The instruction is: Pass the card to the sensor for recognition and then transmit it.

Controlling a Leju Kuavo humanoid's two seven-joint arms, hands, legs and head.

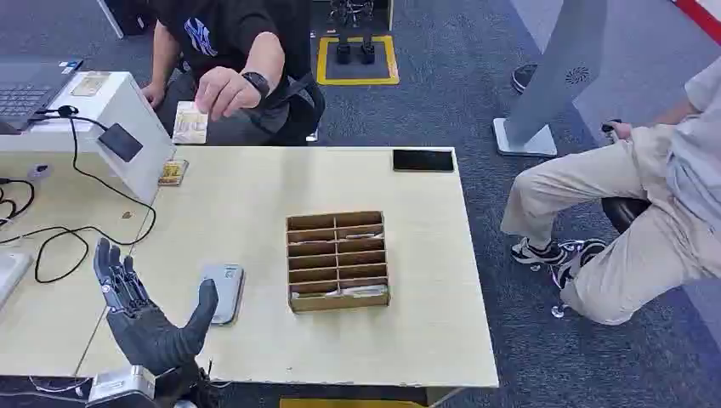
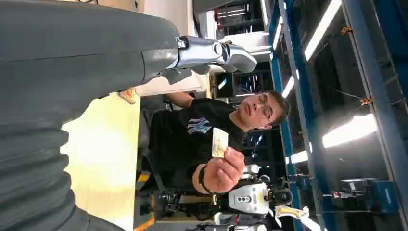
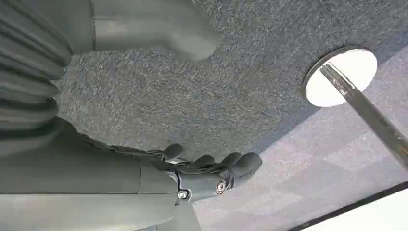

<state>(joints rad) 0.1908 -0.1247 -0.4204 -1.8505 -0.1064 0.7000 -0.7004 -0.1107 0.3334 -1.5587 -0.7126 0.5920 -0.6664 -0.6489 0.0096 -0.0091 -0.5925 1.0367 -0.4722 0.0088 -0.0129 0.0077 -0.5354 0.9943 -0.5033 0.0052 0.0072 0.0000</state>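
- My left hand [image 1: 144, 319] is raised over the near left part of the table [image 1: 255, 195], palm up, fingers apart and thumb spread; it grasps nothing
- In the left wrist view that hand [image 2: 72, 62] takes up much of the frame, grey ribbed cover and thumb, with nothing in it
- My right hand [image 3: 192, 168] hangs beside me over grey carpet, fingers loosely extended and slightly apart, empty as far as I can see; a round metal base with a pole [image 3: 342, 77] stands on the floor near it
- The card [image 1: 190, 124] is not with me: a person across the table in a black shirt pinches it in one hand [image 1: 223, 91], held out above the far table edge, well apart from my left hand
- From the left wrist I see the same card [image 2: 220, 142] upright in that person's fingers, a pale face turned my way
- A white sensor box [image 1: 110, 110] sits at the far left of the table, with a dark reader pad [image 1: 121, 141] on its sloped face and a black cable [image 1: 81, 195] trailing from it
- A second card [image 1: 173, 172] lies on the table just beside the box's lower corner
- A cardboard divider box [image 1: 337, 260] with slots stands mid-table; a grey flat device [image 1: 224, 291] lies between it and my left hand
- A black phone [image 1: 422, 160] rests at the far right table edge
- Another seated person in light trousers [image 1: 612, 212] is to the right, off the table
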